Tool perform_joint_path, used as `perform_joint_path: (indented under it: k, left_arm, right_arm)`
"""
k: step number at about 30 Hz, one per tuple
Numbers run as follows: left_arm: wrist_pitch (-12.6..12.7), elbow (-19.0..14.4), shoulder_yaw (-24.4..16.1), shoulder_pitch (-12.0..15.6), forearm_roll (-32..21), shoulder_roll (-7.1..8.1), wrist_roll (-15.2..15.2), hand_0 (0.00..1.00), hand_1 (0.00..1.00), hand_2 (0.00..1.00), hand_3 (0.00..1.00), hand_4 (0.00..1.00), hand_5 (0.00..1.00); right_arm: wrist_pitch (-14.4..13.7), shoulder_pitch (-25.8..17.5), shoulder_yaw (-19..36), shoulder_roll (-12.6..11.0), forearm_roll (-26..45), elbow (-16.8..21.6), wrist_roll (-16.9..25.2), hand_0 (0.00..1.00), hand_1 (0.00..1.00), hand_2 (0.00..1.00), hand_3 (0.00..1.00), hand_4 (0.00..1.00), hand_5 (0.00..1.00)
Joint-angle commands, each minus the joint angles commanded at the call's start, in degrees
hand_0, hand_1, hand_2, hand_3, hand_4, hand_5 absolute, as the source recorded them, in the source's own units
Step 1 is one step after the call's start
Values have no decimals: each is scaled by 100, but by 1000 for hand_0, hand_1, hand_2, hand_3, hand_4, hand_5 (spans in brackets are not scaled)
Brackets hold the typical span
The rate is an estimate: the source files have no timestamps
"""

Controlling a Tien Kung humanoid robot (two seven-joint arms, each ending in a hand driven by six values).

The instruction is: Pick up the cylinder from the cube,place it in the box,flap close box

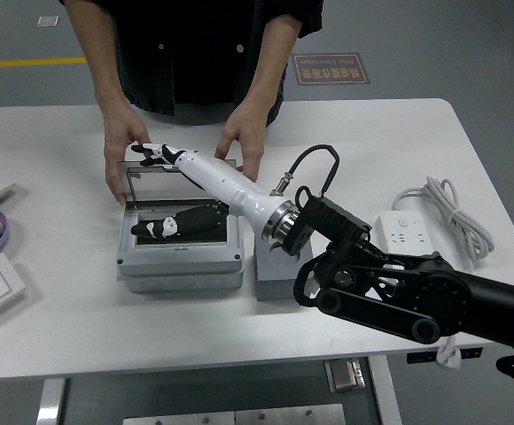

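So right now my right hand [182, 161] is stretched out over the box [180, 243], fingers [151, 149] spread flat and holding nothing, tips reaching up to the top edge of the flap [179, 179] at the far side. The thumb [164, 226] hangs lower, above the box opening. My left hand isn't anywhere I can see.

The cylinder I honestly can't make out; the opening is dark and my thumb is parked over it, so my guess is it's lying in there underneath. The cube [282, 270] sits just right of the box with nothing on top of it, which fits.

What worries me:

- A person's hands [122, 146] are on both far corners of the box, right beside my fingertips. If I hook the flap and pull it toward me, I could pinch or knock those hands, especially the one on the left.
- My thumb is in the way. If the flap swings down before I move it clear, it shuts on my own thumb.
- Flat fingers don't have much purchase on a thin edge, so they may just slide off and the flap flops back upright.
- If the cylinder sits crooked or sticks up, the flap won't seat.
- My forearm crosses low over the box's right rim, so a careless sweep might shove the box across the worktop [346, 142].
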Motion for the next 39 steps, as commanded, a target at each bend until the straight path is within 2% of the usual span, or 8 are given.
perform_joint_path:
  k: [1, 7, 8, 13, 22, 26, 39]
  left_arm:
    - [-10, 2, 40, 0, -43, 9, -20, 586, 564, 537, 609, 639, 198]
    - [-16, 0, 139, -17, -136, 22, -46, 586, 564, 537, 609, 639, 198]
    - [-15, -1, 142, -20, -135, 23, -44, 584, 564, 544, 609, 636, 188]
    - [-11, -3, 141, -31, -119, 41, -32, 584, 564, 545, 610, 636, 187]
    - [-15, -5, 111, -53, -67, 56, -18, 584, 565, 546, 609, 636, 189]
    - [-16, -5, 83, -58, -39, 56, -16, 584, 565, 545, 609, 635, 190]
    - [-5, -5, 20, -62, 56, 20, -1, 584, 568, 548, 610, 649, 201]
  right_arm:
    - [33, 105, 2, -10, -128, 44, -75, 816, 692, 714, 727, 763, 360]
    - [166, 638, -136, 39, -429, -370, -241, 816, 692, 714, 727, 763, 360]
    - [179, 716, -176, 47, -435, -456, -245, 682, 620, 663, 668, 724, 366]
    - [256, 1154, -455, 115, -316, -1106, -220, 660, 609, 656, 661, 710, 367]
    - [199, 1344, -695, 288, -249, -2084, -76, 655, 608, 653, 660, 713, 374]
    - [155, 1335, -751, 314, -180, -2237, -20, 656, 609, 649, 660, 712, 388]
    - [62, 1132, -974, 416, 32, -2281, 97, 641, 606, 649, 661, 710, 400]
